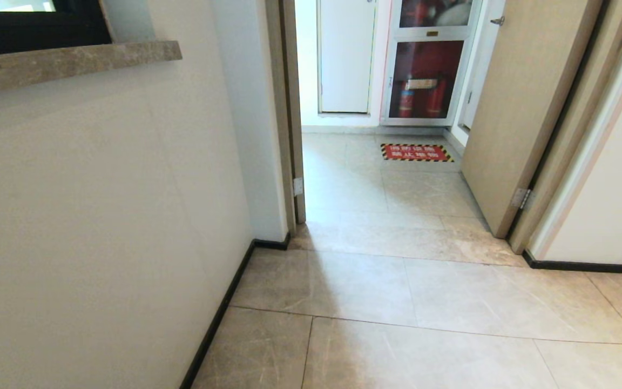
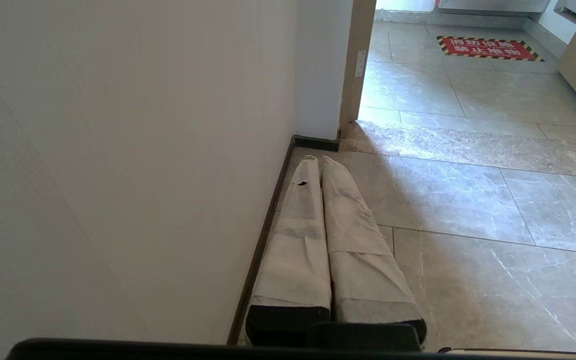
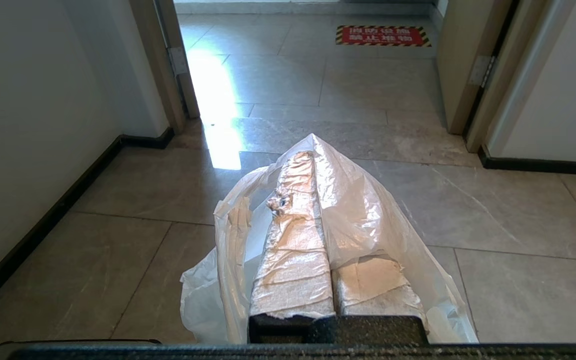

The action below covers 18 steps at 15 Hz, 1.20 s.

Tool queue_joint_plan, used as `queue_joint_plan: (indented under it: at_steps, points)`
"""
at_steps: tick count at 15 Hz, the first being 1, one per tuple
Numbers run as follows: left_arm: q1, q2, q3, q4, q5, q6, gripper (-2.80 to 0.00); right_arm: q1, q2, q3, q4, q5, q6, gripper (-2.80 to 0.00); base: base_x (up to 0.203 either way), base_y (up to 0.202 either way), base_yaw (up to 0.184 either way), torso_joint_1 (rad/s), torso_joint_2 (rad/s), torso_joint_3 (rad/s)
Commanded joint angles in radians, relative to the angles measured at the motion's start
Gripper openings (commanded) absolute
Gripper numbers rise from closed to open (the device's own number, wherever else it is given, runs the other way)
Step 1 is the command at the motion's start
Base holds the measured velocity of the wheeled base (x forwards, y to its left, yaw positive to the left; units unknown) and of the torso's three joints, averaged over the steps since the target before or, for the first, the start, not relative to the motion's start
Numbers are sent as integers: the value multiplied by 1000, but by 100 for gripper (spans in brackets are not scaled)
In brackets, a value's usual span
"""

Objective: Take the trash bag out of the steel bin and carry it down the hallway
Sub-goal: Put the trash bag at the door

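The right gripper (image 3: 313, 155), low centre in the right wrist view, is clenched on the trash bag (image 3: 368, 210): its two wrapped fingers (image 3: 293, 240) press together with the thin translucent film pinched at their tips and draped back over them on both sides. So the bag lies directly at the pincer, hanging around and below it, its length running along the fingers. The left gripper (image 2: 318, 162), low centre in its own view, has its wrapped fingers pressed together on nothing, just beside the black baseboard (image 2: 263, 235) of the white wall (image 2: 133, 150).

The hallway (image 3: 378, 90) floor of glossy tiles stretches toward the upper part of the frame, through an open doorway (image 1: 376, 178) to a red floor sign (image 1: 417, 152). The steel bin is not in view. Carrying onward looks to depend on the right arm alone, and on passing between door frame (image 1: 289, 135) and open door (image 1: 521, 108).
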Motion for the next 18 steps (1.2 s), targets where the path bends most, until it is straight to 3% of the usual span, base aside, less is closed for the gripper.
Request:
queue_joint_plan:
  at_steps: [1,12,18]
  points:
    - [0,0,0,0,0,-1,-280,-1,0,0,0,1,-1,-280,0,0,0,0,0,0]
    - [0,0,0,0,0,-1,-280,1,1,0,-1,1,-1,-280,0,0,0,0,0,0]
    - [0,0,0,0,0,-1,-280,0,1,0,-1,1,-1,-280,2,8,-159,0,5,2]
